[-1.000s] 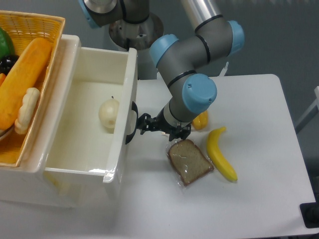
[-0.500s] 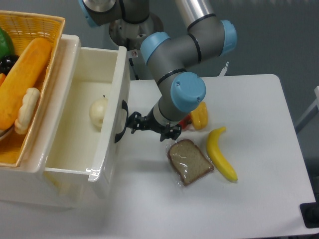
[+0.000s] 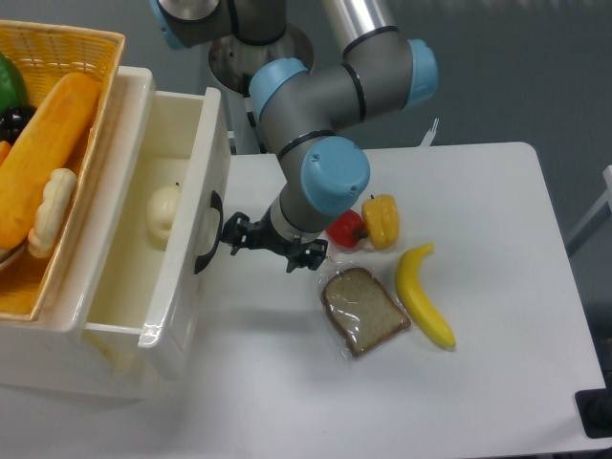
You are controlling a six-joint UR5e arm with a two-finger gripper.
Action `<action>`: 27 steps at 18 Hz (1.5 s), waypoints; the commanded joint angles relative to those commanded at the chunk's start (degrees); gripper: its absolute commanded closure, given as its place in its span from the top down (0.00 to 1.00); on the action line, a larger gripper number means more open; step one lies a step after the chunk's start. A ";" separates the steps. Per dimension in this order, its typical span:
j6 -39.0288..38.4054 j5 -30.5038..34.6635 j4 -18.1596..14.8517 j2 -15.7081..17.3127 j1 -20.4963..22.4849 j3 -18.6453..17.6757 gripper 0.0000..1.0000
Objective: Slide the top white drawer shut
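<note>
The gripper [image 3: 229, 232], jaws wide open, presses against the black handle [image 3: 207, 245] of the top white drawer [image 3: 186, 229], which stands partly open at the table's [image 3: 478, 382] left edge, an onion [image 3: 163, 207] inside.

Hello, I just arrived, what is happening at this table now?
The robot arm has its gripper at the black handle of the top white drawer, pushing it into the cabinet. The drawer is about half closed, with a pale onion inside. A bread slice, banana and peppers lie on the table.
</note>
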 joint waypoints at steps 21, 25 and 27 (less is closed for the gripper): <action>-2.37 0.00 0.09 1.06 -4.04 -0.18 1.00; -2.72 0.00 0.17 1.06 -4.83 -0.18 1.00; -2.64 -0.09 0.18 1.06 -5.18 -0.09 1.00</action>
